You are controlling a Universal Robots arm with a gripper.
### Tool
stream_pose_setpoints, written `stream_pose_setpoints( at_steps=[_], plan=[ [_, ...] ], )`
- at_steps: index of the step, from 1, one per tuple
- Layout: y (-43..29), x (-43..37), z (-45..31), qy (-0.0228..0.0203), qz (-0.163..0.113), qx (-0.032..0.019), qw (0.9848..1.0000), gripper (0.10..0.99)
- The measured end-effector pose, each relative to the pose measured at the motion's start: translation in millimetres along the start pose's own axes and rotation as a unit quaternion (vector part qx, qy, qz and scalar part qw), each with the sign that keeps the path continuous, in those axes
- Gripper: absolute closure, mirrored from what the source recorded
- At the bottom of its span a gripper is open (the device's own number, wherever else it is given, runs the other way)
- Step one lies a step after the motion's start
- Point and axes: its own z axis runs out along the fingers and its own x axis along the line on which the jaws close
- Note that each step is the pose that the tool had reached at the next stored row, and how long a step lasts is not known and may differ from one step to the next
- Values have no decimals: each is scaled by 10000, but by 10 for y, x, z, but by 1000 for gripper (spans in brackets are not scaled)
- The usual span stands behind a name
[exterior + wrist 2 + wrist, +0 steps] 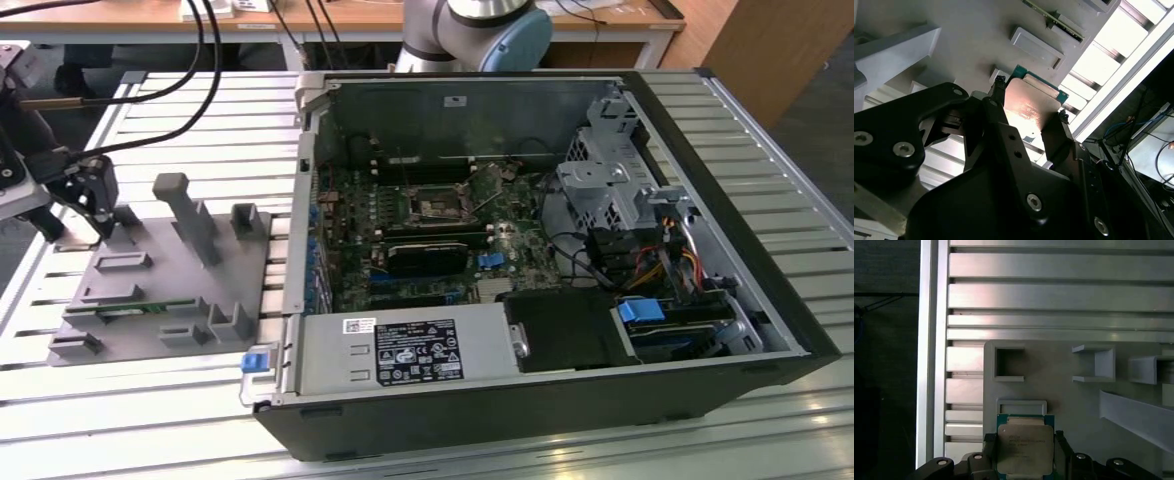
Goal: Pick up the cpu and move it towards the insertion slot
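Note:
The cpu point(1025, 450), a flat square chip with a shiny metal top and a green rim, sits between my two black fingers point(989, 447) in both wrist views. My gripper point(1025, 440) is shut on the cpu point(1029, 107), gripping its two opposite edges just above the grey fixture plate point(1064, 405). In the exterior view my gripper point(80, 215) hangs over the plate's far corner, at the exterior view's left. The insertion slot point(441, 205), a square socket with a silver frame and dark centre, lies on the motherboard inside the open computer case point(747, 250), well to the exterior view's right of my gripper.
The grey fixture plate point(160, 290) carries upright posts point(180, 215) and a green memory stick point(127, 310). The case wall point(304, 200) stands between plate and motherboard. A power supply point(400, 350) fills the case's near side. Cables point(200, 60) run over the slatted table.

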Motion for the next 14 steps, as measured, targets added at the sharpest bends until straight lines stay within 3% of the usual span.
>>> stream_pose_setpoints(
  at_steps=[14],
  plan=[
    [7,0,-46,0,0,0,10000,545]
  ],
)
